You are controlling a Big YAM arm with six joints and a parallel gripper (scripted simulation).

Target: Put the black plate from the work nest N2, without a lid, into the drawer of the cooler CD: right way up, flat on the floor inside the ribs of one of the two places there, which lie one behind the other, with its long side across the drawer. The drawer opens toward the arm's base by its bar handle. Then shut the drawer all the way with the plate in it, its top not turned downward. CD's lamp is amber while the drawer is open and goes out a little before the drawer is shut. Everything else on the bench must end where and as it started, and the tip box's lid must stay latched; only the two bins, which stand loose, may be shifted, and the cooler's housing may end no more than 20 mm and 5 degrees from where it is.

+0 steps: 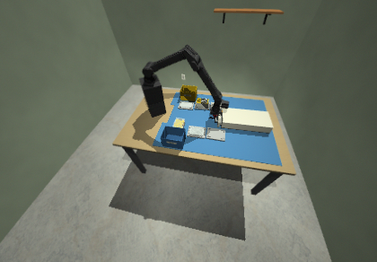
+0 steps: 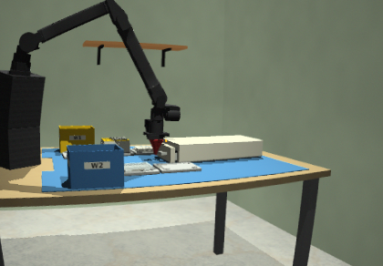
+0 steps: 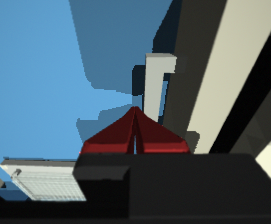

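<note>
Soft even overhead light, dark table (image 1: 204, 160) shadow on the floor (image 1: 179, 212), low-res blocky edges, no glare

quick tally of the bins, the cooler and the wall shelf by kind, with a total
Blue bin: 1
Yellow bin: 1
Cream cooler: 1
Wall shelf: 1
Total: 4

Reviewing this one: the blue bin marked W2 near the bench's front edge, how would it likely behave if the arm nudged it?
The blue bin would probably slide rather than tip: it looks squat and broad-based. It appears rigid-walled, so it should move as one piece. What is inside, and so its weight, is hard to judge.
</note>
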